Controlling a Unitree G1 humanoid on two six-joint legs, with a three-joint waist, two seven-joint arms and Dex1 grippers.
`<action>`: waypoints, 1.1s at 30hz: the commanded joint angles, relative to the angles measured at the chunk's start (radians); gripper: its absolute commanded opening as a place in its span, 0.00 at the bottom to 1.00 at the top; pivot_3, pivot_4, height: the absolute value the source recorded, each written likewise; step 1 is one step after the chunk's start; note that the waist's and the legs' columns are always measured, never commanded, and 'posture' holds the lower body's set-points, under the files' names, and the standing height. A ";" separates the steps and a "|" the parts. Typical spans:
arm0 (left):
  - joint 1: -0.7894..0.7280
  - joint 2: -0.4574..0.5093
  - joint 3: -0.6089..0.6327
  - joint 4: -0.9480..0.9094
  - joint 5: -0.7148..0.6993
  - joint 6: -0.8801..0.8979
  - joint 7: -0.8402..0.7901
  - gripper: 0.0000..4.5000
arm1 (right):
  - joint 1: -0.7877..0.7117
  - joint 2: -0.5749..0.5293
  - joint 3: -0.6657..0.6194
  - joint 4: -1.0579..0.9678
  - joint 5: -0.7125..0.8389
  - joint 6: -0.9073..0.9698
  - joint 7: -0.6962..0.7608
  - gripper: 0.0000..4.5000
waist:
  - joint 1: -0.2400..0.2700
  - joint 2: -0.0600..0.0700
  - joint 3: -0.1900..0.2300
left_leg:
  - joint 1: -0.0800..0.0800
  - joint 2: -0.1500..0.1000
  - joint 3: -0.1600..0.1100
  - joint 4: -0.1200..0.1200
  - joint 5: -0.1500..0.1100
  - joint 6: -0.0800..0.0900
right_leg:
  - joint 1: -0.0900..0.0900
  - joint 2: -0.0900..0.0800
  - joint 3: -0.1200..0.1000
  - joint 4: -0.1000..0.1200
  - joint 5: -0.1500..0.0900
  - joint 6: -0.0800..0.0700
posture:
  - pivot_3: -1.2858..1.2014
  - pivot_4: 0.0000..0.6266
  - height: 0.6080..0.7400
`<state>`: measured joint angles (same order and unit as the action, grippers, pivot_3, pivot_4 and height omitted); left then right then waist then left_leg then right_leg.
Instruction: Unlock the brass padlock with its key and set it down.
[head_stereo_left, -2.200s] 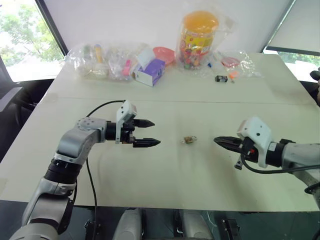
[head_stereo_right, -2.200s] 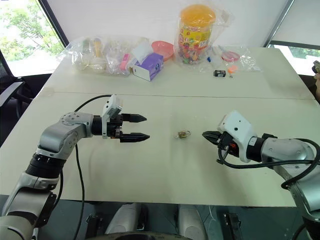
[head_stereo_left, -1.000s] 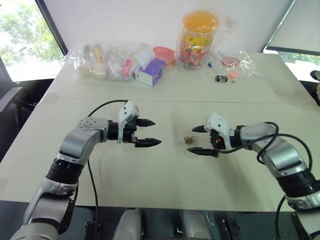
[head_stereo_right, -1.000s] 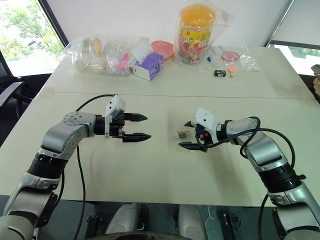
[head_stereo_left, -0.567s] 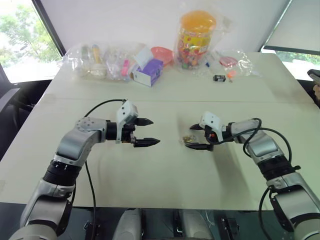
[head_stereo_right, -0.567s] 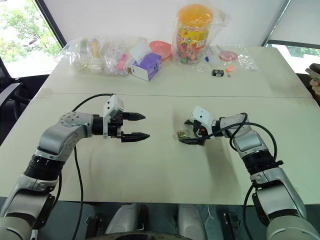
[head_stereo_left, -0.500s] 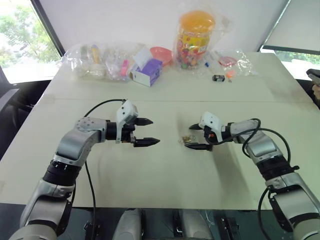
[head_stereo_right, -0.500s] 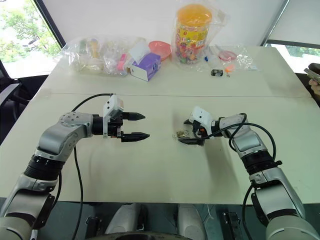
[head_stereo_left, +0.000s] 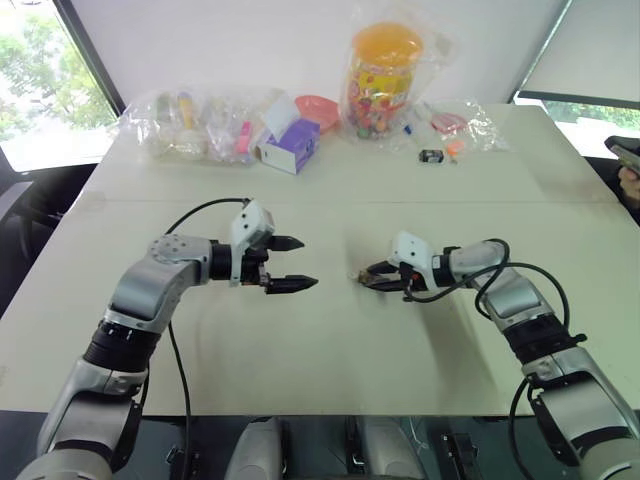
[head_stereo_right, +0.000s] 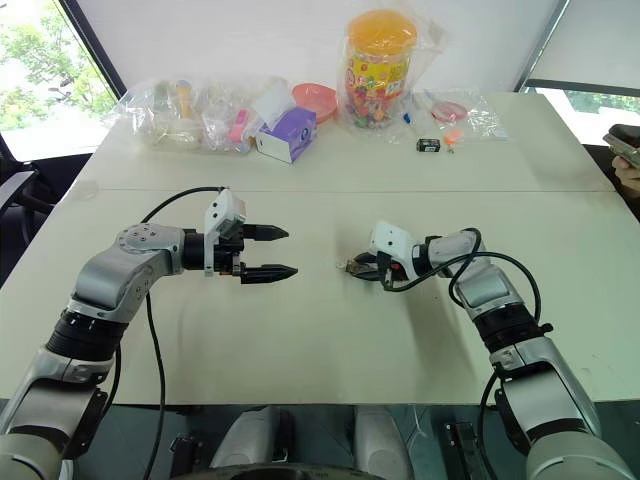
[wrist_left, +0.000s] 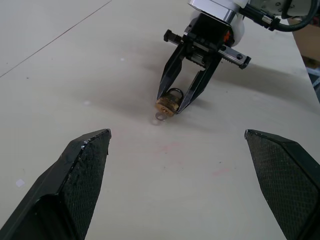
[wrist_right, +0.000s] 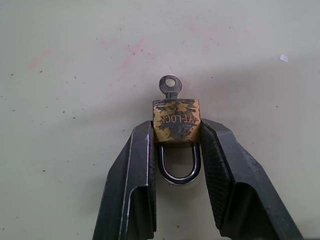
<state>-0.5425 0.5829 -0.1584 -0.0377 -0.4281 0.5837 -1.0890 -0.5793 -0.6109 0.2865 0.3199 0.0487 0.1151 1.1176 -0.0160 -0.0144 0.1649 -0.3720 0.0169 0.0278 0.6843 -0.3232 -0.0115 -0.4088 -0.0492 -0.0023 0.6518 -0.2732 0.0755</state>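
Now closed from wide onto the padlock (wrist_right: 176, 120) flat on the table (head_stereo_left: 330, 360), right gripper (wrist_right: 176, 132) pinching its brass body, key (wrist_right: 170, 85) poking out for the left gripper (head_stereo_left: 288, 264), gaping nearby, to turn.

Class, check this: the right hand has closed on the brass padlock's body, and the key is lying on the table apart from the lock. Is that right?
Not quite. The right hand does grip the brass padlock by its body, but the key sits in the lock, its round head sticking out, as the right wrist view shows.
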 joint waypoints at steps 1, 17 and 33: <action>-0.024 -0.022 0.030 0.029 -0.044 0.020 -0.021 1.00 | 0.048 -0.017 -0.039 -0.135 -0.082 -0.052 -0.141 0.16 | 0.002 0.000 0.000 | 0.000 0.000 0.000 0.000 0.000 0.000 | 0.000 0.000 0.000 0.000 0.000 0.000 | 0.52 0.24 1.00; -0.283 -0.135 -0.002 0.277 -0.058 0.029 -0.184 1.00 | 0.167 -0.088 -0.080 -0.633 -0.387 -0.343 -0.414 0.16 | 0.003 0.000 0.001 | -0.018 -0.001 0.000 0.007 0.001 -0.002 | -0.017 0.003 0.000 0.004 0.000 0.000 | 0.52 0.24 1.00; -0.282 -0.131 0.003 0.276 -0.042 0.025 -0.202 0.53 | 0.140 -0.070 -0.074 -0.645 -0.387 -0.333 -0.401 0.16 | 0.005 0.000 0.001 | -0.019 -0.001 0.000 0.011 0.001 -0.001 | -0.017 0.003 0.000 0.007 0.000 0.000 | 0.52 0.24 1.00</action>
<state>-0.8010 0.4468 -0.1741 0.2661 -0.4655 0.6197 -1.2825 -0.4188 -0.6861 0.2246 -0.2928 -0.3490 -0.2129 0.7177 -0.0110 -0.0142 0.1654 -0.3907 0.0158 0.0276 0.6959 -0.3223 -0.0124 -0.4258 -0.0460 -0.0027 0.6592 -0.2732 0.0757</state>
